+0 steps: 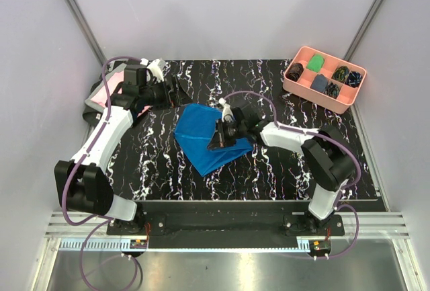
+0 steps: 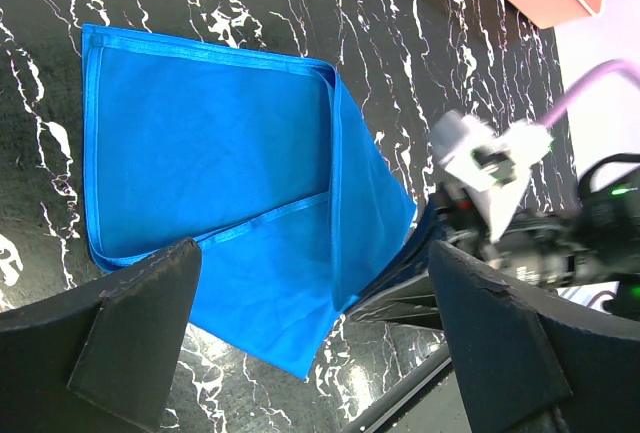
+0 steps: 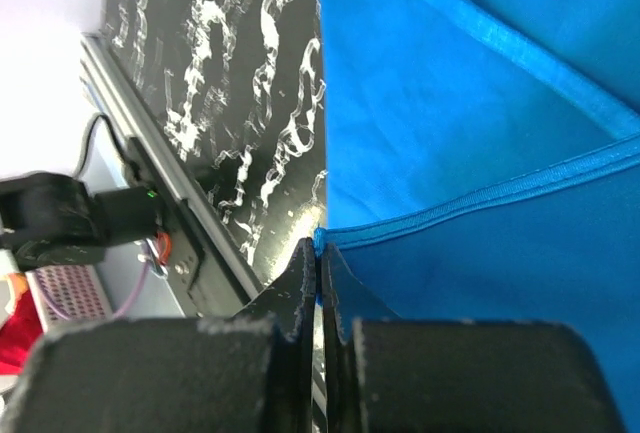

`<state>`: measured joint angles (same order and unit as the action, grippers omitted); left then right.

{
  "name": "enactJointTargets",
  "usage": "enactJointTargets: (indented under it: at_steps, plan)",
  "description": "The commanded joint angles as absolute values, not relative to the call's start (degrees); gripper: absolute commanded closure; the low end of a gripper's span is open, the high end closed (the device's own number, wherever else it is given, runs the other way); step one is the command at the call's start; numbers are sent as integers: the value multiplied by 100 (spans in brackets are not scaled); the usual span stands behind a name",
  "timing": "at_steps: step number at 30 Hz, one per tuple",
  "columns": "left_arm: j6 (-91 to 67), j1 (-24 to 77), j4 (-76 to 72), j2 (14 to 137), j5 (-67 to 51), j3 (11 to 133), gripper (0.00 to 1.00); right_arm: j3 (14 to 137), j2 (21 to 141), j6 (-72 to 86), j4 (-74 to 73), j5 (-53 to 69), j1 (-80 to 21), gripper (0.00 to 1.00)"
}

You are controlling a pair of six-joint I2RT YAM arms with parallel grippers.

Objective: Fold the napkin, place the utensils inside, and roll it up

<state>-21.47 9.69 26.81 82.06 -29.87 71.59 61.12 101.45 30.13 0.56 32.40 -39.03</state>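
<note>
The blue napkin point(image 1: 198, 136) lies partly folded on the black marbled table, one layer turned over along its hem point(image 2: 265, 221). My right gripper point(image 1: 220, 138) sits over its right side. In the right wrist view this gripper point(image 3: 318, 251) is shut on the napkin's point(image 3: 480, 143) hemmed corner, which it holds just off the table. My left gripper point(image 1: 180, 90) hovers behind the napkin's point(image 2: 210, 143) far-left side, open wide and holding nothing; its two dark fingers point(image 2: 135, 338) frame the cloth's near point. The utensils are out of view.
A pink compartment tray point(image 1: 344, 99) with small cloth bundles stands at the back right. A pink folded garment point(image 1: 99, 96) lies at the far left under the left arm. The table's front rail point(image 3: 190, 223) runs well in front of the right gripper.
</note>
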Motion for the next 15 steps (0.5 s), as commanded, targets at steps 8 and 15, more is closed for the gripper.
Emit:
enactJointTargets:
  at_steps: [8, 15]
  plan:
    - [-2162, 1063, 2391, 8060, -3059, 7154, 1, 6082, 10529, 2496, 202, 3103, -4447, 100]
    - [-2153, 1090, 2391, 8121, -3024, 7146, 1, 6047, 10687, 2356, 202, 3129, -4623, 97]
